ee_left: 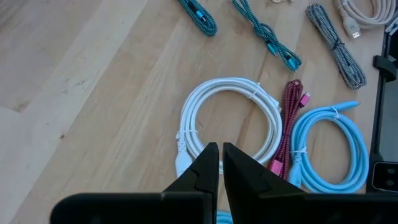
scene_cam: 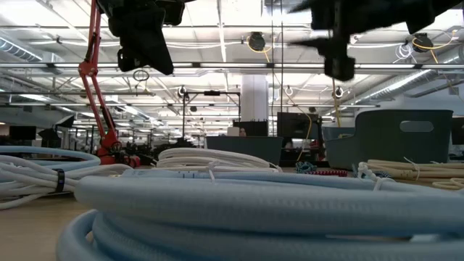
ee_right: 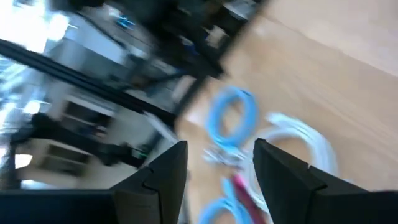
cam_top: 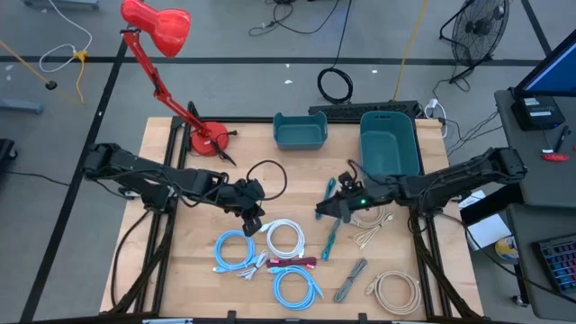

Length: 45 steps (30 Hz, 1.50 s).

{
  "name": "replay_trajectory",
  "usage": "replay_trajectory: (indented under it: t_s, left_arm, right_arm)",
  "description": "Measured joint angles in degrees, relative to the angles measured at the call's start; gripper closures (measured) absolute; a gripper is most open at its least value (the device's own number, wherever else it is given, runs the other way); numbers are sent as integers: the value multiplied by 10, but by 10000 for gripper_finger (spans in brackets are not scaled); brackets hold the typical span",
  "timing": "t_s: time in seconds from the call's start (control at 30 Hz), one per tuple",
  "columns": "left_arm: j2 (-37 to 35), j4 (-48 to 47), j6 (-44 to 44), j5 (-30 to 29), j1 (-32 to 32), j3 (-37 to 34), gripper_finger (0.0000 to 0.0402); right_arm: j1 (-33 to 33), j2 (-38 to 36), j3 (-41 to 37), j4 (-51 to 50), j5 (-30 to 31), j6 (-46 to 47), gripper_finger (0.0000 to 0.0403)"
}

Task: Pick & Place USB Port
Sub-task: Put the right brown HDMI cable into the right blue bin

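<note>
Several coiled USB cables lie flat on the wooden table: a white coil [cam_top: 283, 238] [ee_left: 230, 121], two light blue coils [cam_top: 236, 250] [cam_top: 297, 288], a maroon cable [cam_top: 292, 264] [ee_left: 289, 121], teal braided cables [cam_top: 328, 241], a grey braided one [cam_top: 351, 279] and beige coils [cam_top: 396, 292]. My left gripper [cam_top: 253, 219] [ee_left: 221, 163] is shut and empty, hovering over the far-left rim of the white coil. My right gripper [cam_top: 326, 210] [ee_right: 217, 171] is open and empty, above the table by the teal cables. Both hang clear of the table in the low view [scene_cam: 145, 51] [scene_cam: 337, 58].
A small teal bin [cam_top: 300, 130] and a larger teal bin [cam_top: 390, 142] stand at the table's far edge. A red desk lamp [cam_top: 157, 31] is clamped at the far left, its base [cam_top: 207, 139] on the table. A black cable loop [cam_top: 265, 175] arches from my left gripper.
</note>
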Motion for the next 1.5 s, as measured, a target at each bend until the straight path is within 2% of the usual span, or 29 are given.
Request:
replay_trajectory:
  t_s: [0.13, 0.33, 0.63, 0.77, 1.03, 1.1, 1.3, 1.4, 1.5]
  left_arm:
    - [0, 0, 4, 0, 0, 0, 378]
    - [0, -1, 4, 0, 0, 0, 378]
    - [0, -1, 12, 0, 0, 0, 378]
    - [0, -1, 19, 0, 0, 0, 378]
    - [0, -1, 19, 0, 0, 0, 378]
    - [0, -1, 19, 0, 0, 0, 378]
    - [0, -1, 17, 0, 0, 0, 378]
    - [0, -2, 9, 0, -2, 0, 378]
    - [0, -2, 7, 0, -3, 0, 378]
  right_arm:
    - [7, 0, 0, -67, -7, -3, 229]
    - [39, 0, 0, -130, -67, -38, 229]
    - [92, 0, 6, -172, -109, -44, 229]
    - [116, 0, 53, -239, -99, -53, 229]
    - [152, 53, 239, -582, 35, -132, 229]
    - [158, 73, 260, -647, 45, -140, 229]
    - [163, 108, 233, -695, -44, -153, 229]
    - [162, 113, 205, -690, -42, -160, 229]
    - [161, 118, 179, -690, -13, -167, 229]
